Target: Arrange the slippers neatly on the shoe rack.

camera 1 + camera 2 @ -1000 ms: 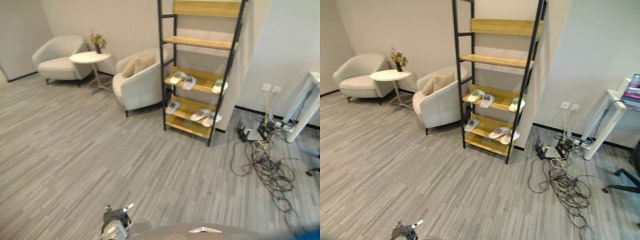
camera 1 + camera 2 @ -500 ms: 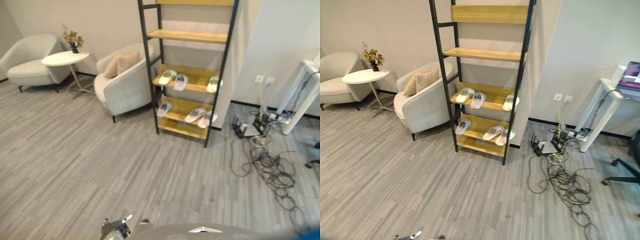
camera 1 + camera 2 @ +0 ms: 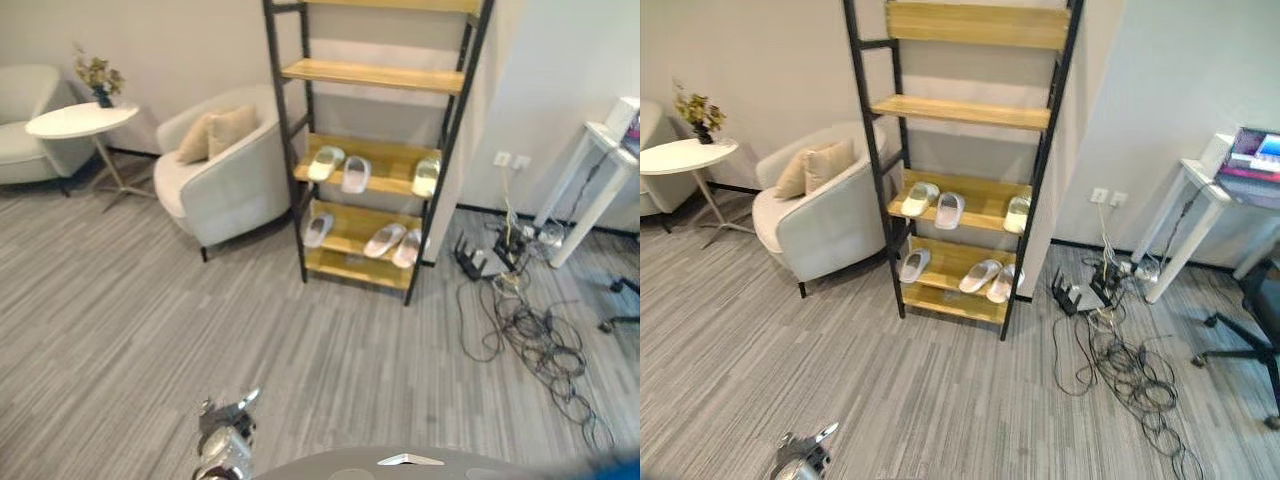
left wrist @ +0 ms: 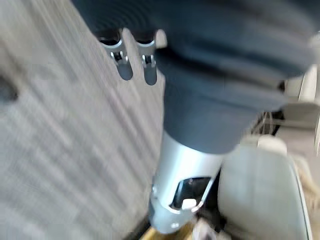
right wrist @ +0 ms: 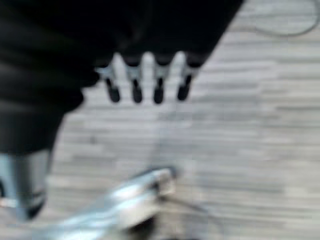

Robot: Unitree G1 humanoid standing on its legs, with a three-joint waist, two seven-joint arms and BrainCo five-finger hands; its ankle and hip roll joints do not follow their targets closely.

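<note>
The light, soft slippers [image 3: 948, 209] on the shoe rack [image 3: 966, 110] look easiest pinched at the strap, while both hands [image 5: 145, 80] hang straight-fingered and empty.

no readable text, labels or signs

A wide stretch of bare grey plank floor [image 3: 150, 330] lies open between the camera and the shoe rack [image 3: 375, 150] at 12 o'clock, with nothing standing on it. At 11 o'clock a pale armchair [image 3: 225, 180] sits just beside the rack's left post, narrowing the way in from that side. At 2 o'clock a tangle of black cables [image 3: 540, 345] sprawls over the floor beside a white table leg [image 3: 580, 205], and a chair base [image 3: 1240, 350] stands at 3 o'clock.
</note>
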